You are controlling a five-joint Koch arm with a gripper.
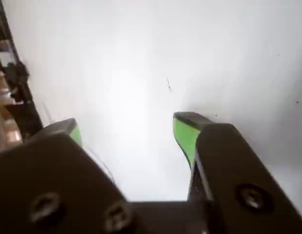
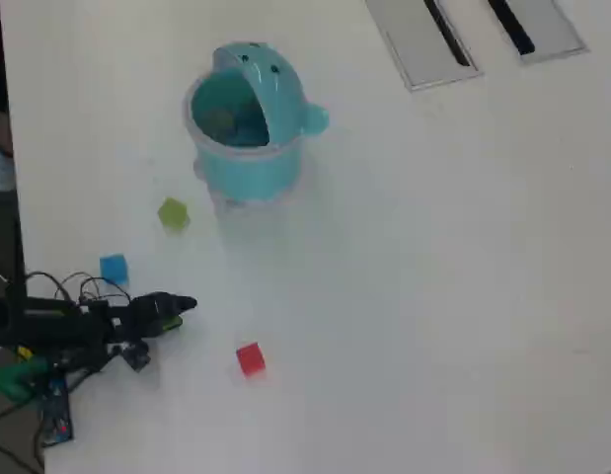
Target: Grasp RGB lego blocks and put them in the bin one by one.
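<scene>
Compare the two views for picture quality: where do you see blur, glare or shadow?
Wrist view: the gripper body is close and blurred, and the white table washes out to a bright glare in the middle. Overhead view: even soft light, slightly fuzzy; the bin and the red block cast only faint shadows.

Likely office: white desk (image 2: pixel 433 296), cable-slot grommets (image 2: pixel 473 35).

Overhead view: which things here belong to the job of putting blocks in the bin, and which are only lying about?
Belong to the job:
- red block
- yellow-green block
- blue block
- teal bin, lid up
- claw, open in the wrist view, holding nothing

Only lying about:
- two grey slotted panels at the top edge
- loose wires by the arm's base
</scene>
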